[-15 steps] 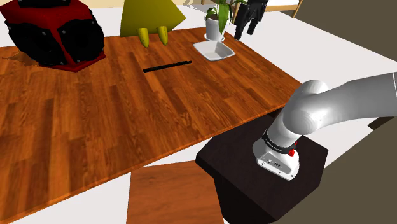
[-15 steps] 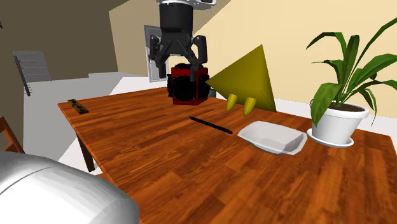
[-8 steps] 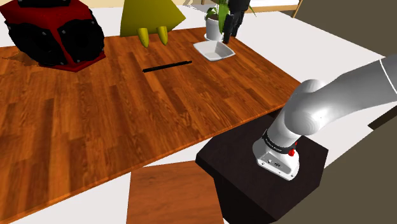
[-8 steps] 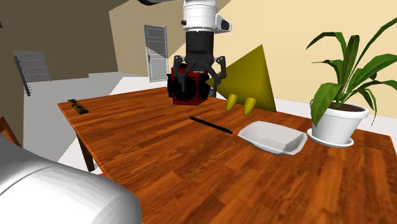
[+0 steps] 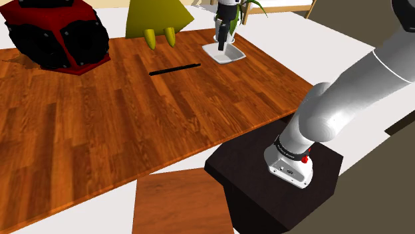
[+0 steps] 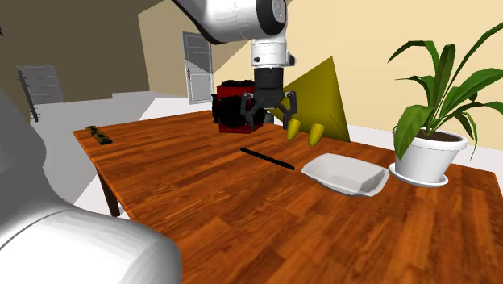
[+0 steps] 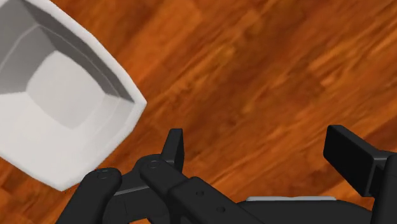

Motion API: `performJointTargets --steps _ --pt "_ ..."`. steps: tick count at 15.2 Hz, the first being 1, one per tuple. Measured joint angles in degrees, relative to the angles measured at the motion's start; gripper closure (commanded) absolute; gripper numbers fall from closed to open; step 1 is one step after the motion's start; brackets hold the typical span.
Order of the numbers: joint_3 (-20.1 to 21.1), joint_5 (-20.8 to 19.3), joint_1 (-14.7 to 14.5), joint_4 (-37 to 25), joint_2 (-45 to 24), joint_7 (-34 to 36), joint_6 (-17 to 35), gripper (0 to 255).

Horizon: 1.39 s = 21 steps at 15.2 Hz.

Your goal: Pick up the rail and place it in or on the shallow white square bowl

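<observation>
Arm point(image 5: 346, 86): white, stretched far forward, wrist pointing straight down.
Hand point(image 6: 268, 113): black, fingers point(image 7: 173, 145) spread apart, empty.

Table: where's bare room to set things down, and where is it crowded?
Free: the table stretch between the rail and the edge nearest the stand. Crowded: the far side, with red-black box, yellow cone, white bowl and potted plant.

with jaws apart, the tool point(image 6: 270, 118) hangs over the table point(image 6: 201, 202) where a black rail point(image 6: 267, 158) lies.
</observation>
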<state>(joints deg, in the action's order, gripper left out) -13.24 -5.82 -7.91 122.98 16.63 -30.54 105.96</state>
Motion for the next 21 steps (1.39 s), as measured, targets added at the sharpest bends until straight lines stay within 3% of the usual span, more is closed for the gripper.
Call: performJointTargets --steps 7,19,21 --pt "-1.2 0.7 -1.8 -8.4 -14.9 -14.0 6.1 0" --pt "2.6 1.2 -2.7 -27.6 -39.4 -32.8 11.6 0" --pt "3.0 1.1 -2.6 -28.4 -41.2 -33.8 12.7 0"
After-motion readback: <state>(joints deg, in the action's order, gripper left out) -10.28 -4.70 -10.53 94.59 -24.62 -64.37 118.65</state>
